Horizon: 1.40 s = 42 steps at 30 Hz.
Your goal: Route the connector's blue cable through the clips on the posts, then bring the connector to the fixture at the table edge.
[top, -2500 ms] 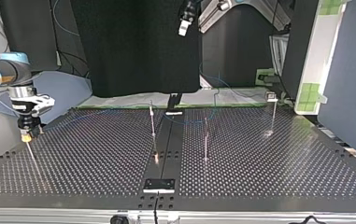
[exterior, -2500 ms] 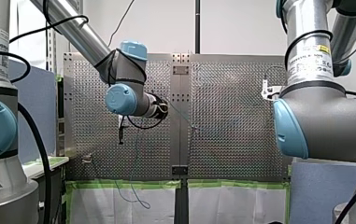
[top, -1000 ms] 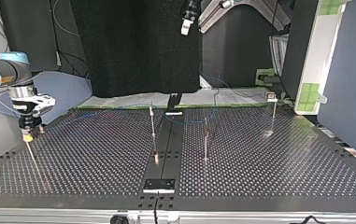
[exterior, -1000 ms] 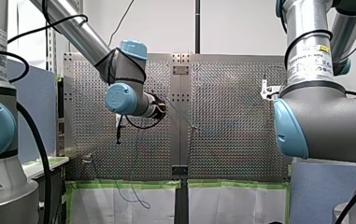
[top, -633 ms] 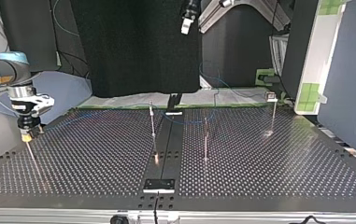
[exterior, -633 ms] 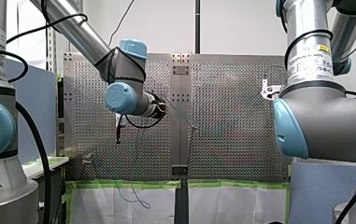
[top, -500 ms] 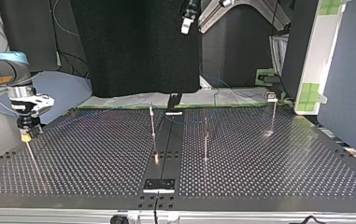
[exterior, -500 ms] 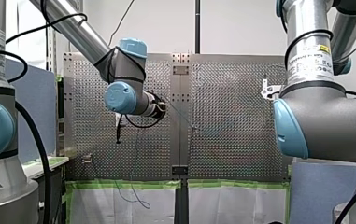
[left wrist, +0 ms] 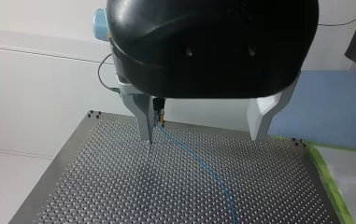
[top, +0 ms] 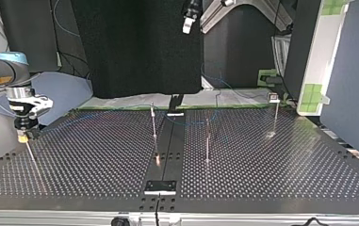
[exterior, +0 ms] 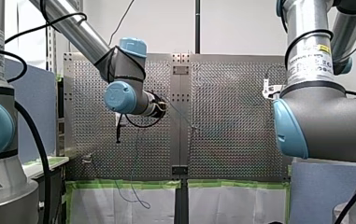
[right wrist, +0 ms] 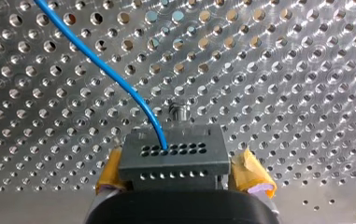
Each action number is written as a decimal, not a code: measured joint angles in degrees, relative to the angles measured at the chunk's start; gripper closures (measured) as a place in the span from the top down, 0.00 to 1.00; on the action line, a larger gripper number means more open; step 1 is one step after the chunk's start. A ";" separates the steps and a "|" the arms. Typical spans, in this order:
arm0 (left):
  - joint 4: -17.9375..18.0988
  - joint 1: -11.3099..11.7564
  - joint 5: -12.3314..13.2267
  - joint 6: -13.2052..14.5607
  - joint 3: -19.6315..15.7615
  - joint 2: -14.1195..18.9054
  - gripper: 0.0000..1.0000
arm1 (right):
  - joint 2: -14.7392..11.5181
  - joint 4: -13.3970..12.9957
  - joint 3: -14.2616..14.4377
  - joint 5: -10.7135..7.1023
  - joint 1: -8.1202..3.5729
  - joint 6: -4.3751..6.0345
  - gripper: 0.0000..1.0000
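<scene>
In the right wrist view a grey connector [right wrist: 173, 156] sits between the yellow pads [right wrist: 255, 179] of my right gripper [right wrist: 183, 175], which is shut on its sides above the perforated plate. The blue cable [right wrist: 105, 74] leaves the connector's face and runs off across the holes. At the top view's left edge my right gripper [top: 23, 135] hangs just over a thin slanted post [top: 30, 157]. My left gripper [left wrist: 202, 139] is open and empty, high above the table, also seen near the top view's upper edge [top: 186, 24]. From its wrist view the cable [left wrist: 203, 168] rises to the far gripper.
Thin clip posts stand mid-table in the top view [top: 154, 123], [top: 208, 141], and one with a clip near the back right [top: 275, 115]. A dark centre strip with a small plate [top: 160, 187] runs to the near edge. Green tape lines the far edge.
My right gripper has drifted a little toward the top view's left with the connector still in it. My left arm has barely moved.
</scene>
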 joint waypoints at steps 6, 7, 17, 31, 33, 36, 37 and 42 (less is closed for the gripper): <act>-0.01 -0.08 -0.04 0.00 0.00 0.05 1.00 | 0.00 0.01 0.00 0.24 0.00 0.00 1.00; -0.01 -0.11 -0.05 0.00 0.00 0.07 1.00 | 0.00 0.01 0.00 0.32 0.00 0.00 1.00; -0.21 -0.39 -0.52 -0.01 0.00 0.13 1.00 | -0.01 0.17 -0.01 1.89 -0.06 0.04 1.00; -0.42 -0.65 -1.05 0.00 -0.02 0.22 1.00 | 0.00 0.68 0.00 4.69 -0.13 -0.16 1.00; -0.44 -0.73 -1.28 0.00 -0.01 0.22 1.00 | 0.00 0.70 0.00 5.03 -0.13 -0.15 1.00; -0.45 -0.87 -1.49 0.00 -0.01 0.23 1.00 | -0.01 0.80 0.00 5.70 -0.13 -0.14 1.00; -0.46 -0.91 -1.52 0.00 -0.01 0.23 1.00 | 0.00 0.90 0.00 6.03 -0.13 -0.17 1.00; -0.52 -0.96 -1.64 -0.04 -0.43 0.53 1.00 | 0.00 1.45 0.00 7.75 -0.13 -0.29 1.00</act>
